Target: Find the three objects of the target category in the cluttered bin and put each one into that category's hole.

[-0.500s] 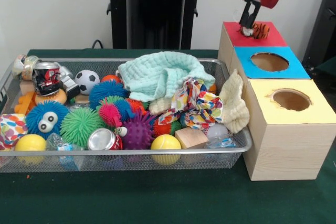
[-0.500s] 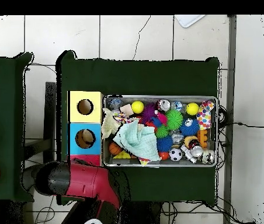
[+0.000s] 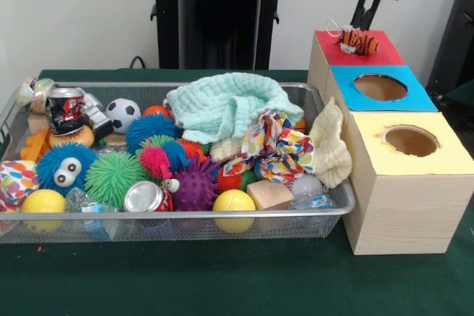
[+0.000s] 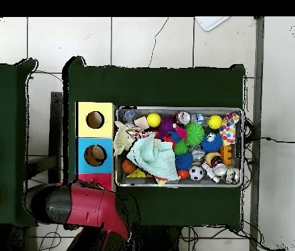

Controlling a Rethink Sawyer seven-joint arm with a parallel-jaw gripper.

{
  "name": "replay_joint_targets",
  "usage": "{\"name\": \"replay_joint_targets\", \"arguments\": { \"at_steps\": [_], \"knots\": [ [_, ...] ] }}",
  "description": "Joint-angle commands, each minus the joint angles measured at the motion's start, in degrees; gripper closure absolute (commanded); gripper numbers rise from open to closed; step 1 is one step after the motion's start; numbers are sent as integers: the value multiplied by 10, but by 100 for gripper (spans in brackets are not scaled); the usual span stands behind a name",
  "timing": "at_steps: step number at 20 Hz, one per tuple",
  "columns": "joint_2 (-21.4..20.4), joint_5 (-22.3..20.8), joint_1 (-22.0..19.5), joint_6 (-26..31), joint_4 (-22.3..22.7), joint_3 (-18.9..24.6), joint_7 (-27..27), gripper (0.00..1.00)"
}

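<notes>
Look at the red box point(image 3: 358, 55). A small orange striped plush toy point(image 3: 358, 41) now sits on its red top, right where the hole should be. You cannot see the hole itself, because the toy covers that spot. Half a second ago the tool point(image 3: 366, 16) was down on the toy, holding it. Now the tool is still shut and has lifted up, clear of the toy. Its two dark fingers point(image 3: 362, 12) hang close together, with only a thin gap, and hold nothing.

So the toy is on the box, but it looks like it has not dropped in yet. You may need to nudge it.

From above, the red arm point(image 4: 85, 204) has slid a bit away from the boxes.

The wire bin point(image 3: 337, 205) on the green bench point(image 3: 222, 279) looks just the same as before. The mint cloth point(image 3: 222, 105), the balls and the cans have not moved. No other plush toy shows clearly in the pile.
</notes>
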Motion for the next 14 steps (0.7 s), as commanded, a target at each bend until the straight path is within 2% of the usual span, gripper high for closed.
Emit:
{"name": "replay_joint_targets", "arguments": {
  "at_steps": [1, 4, 6, 11, 14],
  "knots": [
    [28, 21, -7, -59, 79, 58, 114, 100],
    [36, 20, -11, -84, 92, 62, 111, 100],
    [53, 18, -29, -111, 94, 71, 102, 100],
    [80, 18, -43, -140, 91, 83, 101, 100],
    [94, 28, -56, -157, 95, 106, 102, 100]
  ]
}}
